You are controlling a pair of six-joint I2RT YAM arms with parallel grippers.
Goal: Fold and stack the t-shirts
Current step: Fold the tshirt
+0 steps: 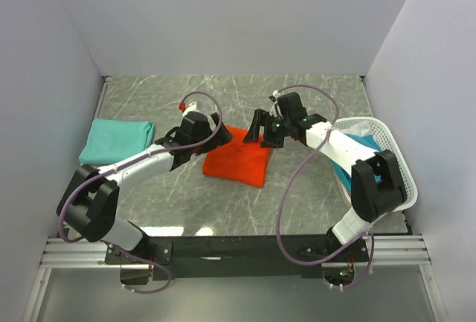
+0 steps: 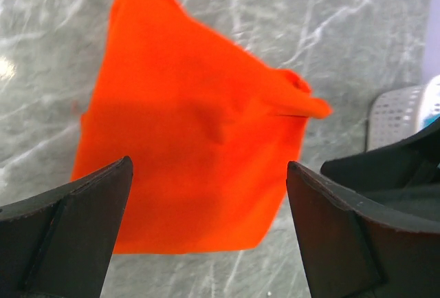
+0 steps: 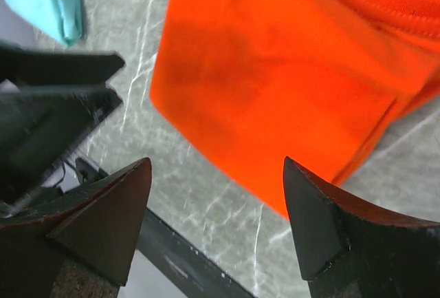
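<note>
We have the orange shirt (image 1: 238, 160) lying flat on the worktop (image 1: 312, 106), folded down to a compact, roughly square pad. Both wrist views look down on it at a slant. The left pincer (image 1: 218, 123) hangs over its far left corner and the right pincer (image 1: 255, 130) over its far right corner. Each is spread wide and holds nothing: in the left wrist view the left pincer (image 2: 207, 167) frames bare cloth, and the right pincer (image 3: 216, 164) does the same in its own view. Neither seems to touch the shirt.

Well to the left of the orange shirt lies a teal shirt (image 1: 117, 140), already folded. To the right of the orange shirt stands the basket (image 1: 398, 166), with teal cloth (image 1: 346, 177) in it, likely another shirt waiting.

We judge the folding of the orange shirt to be done or nearly so. One small flap (image 2: 302, 98) pokes out past the pad's edge and may want tucking. Next comes the stacking. The pincers must come down on two edges of the pad and pinch through all the layers, so that it lifts without opening. They then carry it leftward and set it squarely on the teal shirt.
</note>
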